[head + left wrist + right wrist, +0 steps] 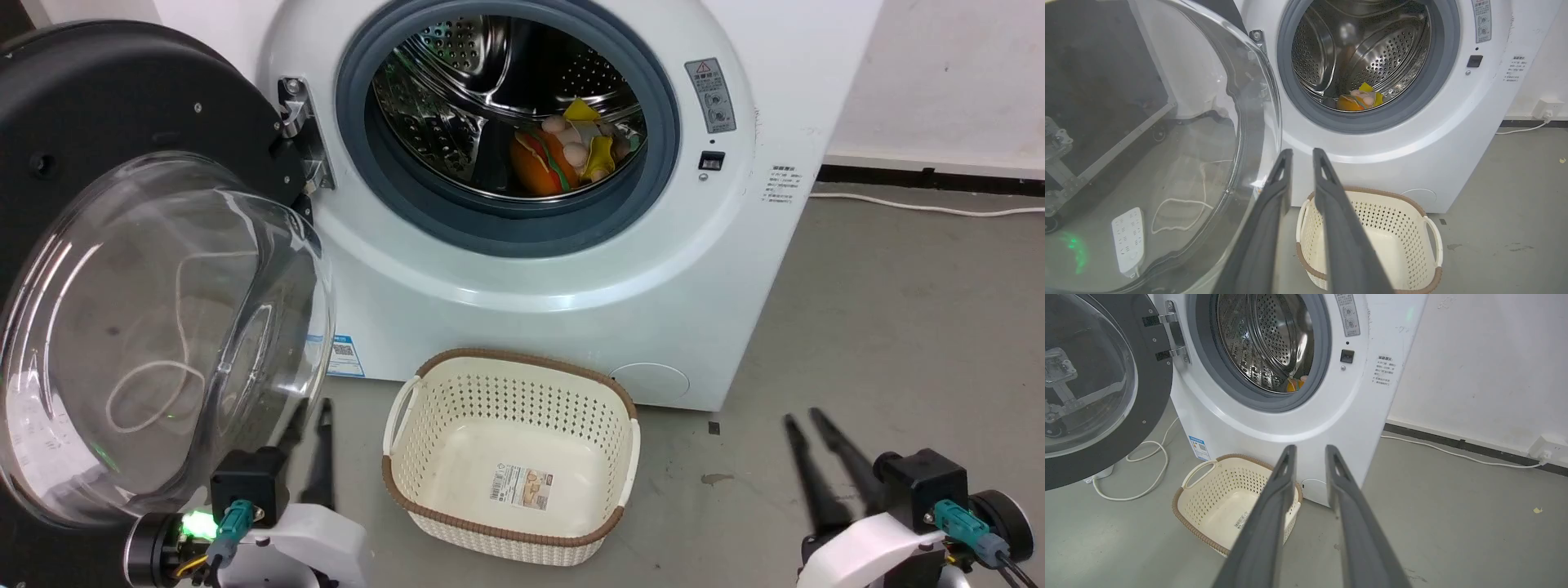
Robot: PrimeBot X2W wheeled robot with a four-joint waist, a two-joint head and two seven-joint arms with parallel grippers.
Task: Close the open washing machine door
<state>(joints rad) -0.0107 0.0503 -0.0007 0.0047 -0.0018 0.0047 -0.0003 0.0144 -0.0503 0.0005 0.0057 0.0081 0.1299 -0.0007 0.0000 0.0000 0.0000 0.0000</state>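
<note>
The washing machine [531,278] stands white before me, its round opening showing the steel drum. The washing machine door [163,327] hangs wide open on its left hinge, the clear glass bowl bulging toward me. My left gripper [314,412] is low beside the bowl's right edge, nearly closed and holding nothing. In the left wrist view its fingertips [1288,155] sit just right of the door [1167,143]; whether they touch it I cannot tell. My right gripper [802,418] stands nearly closed at the lower right, away from the machine, empty in the right wrist view [1310,447].
A cream perforated basket [514,457] with a brown rim sits on the floor in front of the machine, between my arms. Soft toys [563,151] lie in the drum. A power strip [1128,239] and white cable [1147,469] lie behind the door.
</note>
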